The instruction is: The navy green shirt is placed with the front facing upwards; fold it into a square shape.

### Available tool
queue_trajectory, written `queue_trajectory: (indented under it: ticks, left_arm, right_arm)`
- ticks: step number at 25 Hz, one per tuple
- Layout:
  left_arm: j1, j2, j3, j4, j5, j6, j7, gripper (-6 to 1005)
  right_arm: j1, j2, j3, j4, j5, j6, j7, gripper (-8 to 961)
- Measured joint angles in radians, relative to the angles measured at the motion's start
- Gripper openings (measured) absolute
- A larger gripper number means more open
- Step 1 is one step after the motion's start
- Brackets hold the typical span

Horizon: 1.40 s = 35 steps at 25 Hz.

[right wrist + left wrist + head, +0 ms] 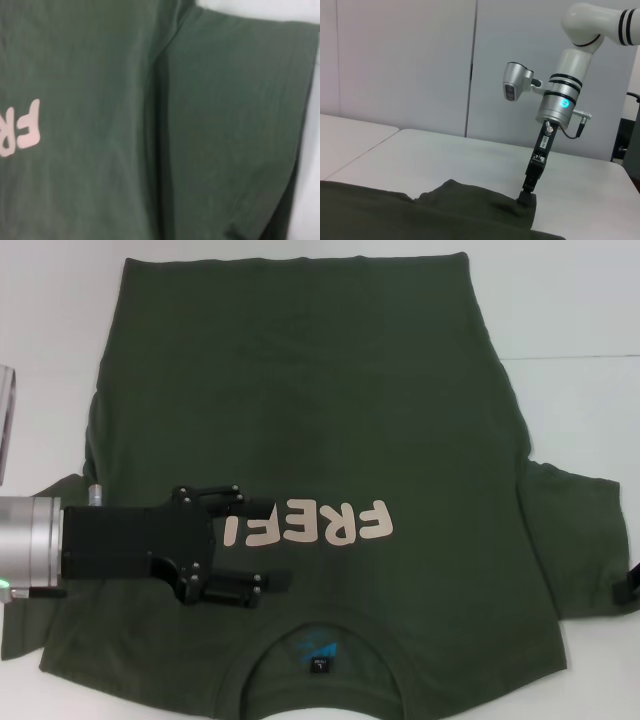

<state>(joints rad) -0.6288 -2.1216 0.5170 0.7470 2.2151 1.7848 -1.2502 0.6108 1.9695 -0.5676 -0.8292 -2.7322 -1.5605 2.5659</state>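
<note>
Lying face up on the white table, the navy green shirt shows no completed fold. Left gripper hovers open beside its lettering; right gripper meets the far sleeve edge, its grip I cannot tell.

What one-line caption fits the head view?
Left end effector hovers open over the navy green shirt beside its lettering; right end effector sits at the right sleeve's edge.
</note>
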Motion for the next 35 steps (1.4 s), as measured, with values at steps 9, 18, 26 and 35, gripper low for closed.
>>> queue_trajectory:
  ticks: [9,18,26,35]
  left_arm:
    - [0.001,0.0,0.0,0.0,-0.001,-0.003,-0.005,872]
    - [0.002,-0.003,-0.003,0.0,-0.007,-0.006,-0.013,872]
    - [-0.001,-0.008,-0.007,0.0,-0.012,-0.017,-0.026,872]
    - [-0.002,-0.015,-0.002,0.0,-0.025,-0.036,-0.028,872]
  right_arm:
    - [-0.03,-0.037,0.009,-0.062,-0.002,0.06,0.002,11]
    - [-0.033,-0.043,0.003,-0.065,-0.041,0.22,-0.028,11]
    - [-0.016,-0.046,0.009,-0.068,-0.033,0.264,-0.052,12]
    - [0.015,-0.04,0.0,-0.122,-0.035,0.259,-0.06,12]
